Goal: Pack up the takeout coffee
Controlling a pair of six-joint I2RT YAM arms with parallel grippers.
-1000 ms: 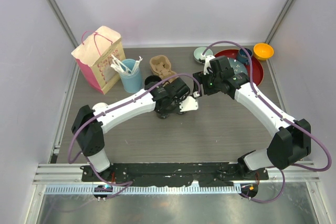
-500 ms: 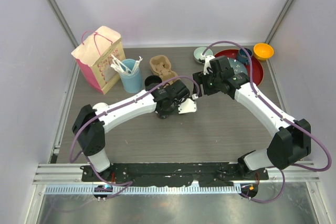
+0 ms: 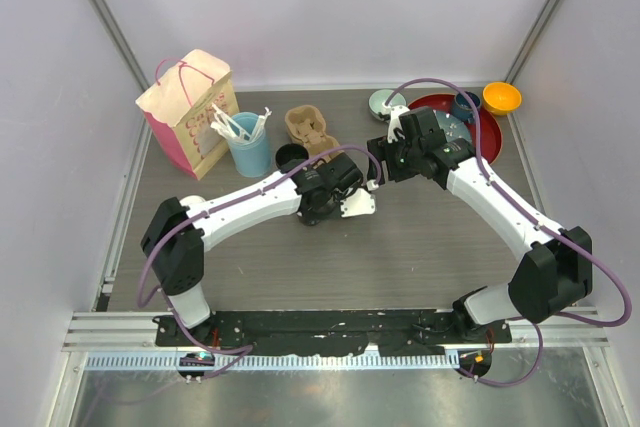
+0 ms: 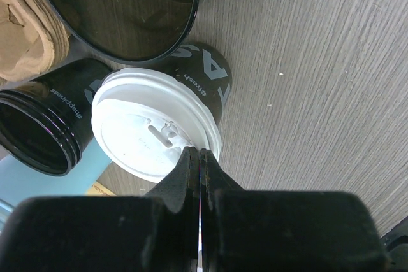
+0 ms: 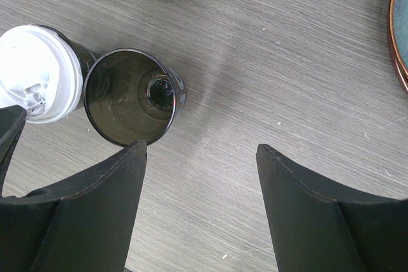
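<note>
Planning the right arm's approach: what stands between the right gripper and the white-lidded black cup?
A dark glass, upright beside the white-lidded cup, stands between it and the open right gripper; the right wrist view shows it.

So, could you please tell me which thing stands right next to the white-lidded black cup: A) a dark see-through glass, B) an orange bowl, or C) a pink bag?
A: in the right wrist view the dark glass stands upright right beside the lidded cup.

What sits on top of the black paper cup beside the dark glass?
A round white sip lid covers the black cup, the shut left gripper at its edge. The cup's inside is hidden.
</note>
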